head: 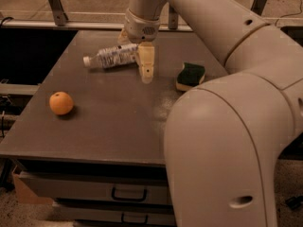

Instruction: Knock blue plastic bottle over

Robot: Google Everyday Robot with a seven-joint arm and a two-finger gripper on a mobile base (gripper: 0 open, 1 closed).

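One high camera looks past arm (pixel 227 126) to the end effector (pixel 143 66) over the table (pixel 109 126).

Table (pixel 113 126) with blue plastic bottle (pixel 113 56), orange (pixel 61 103), sponge (pixel 191 76); gripper (pixel 142 60) beside bottle.

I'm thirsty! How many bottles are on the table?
1. The bottle lies on its side at the back of the table, cap pointing left, close by the gripper. The robot's big arm could hide more on the right.
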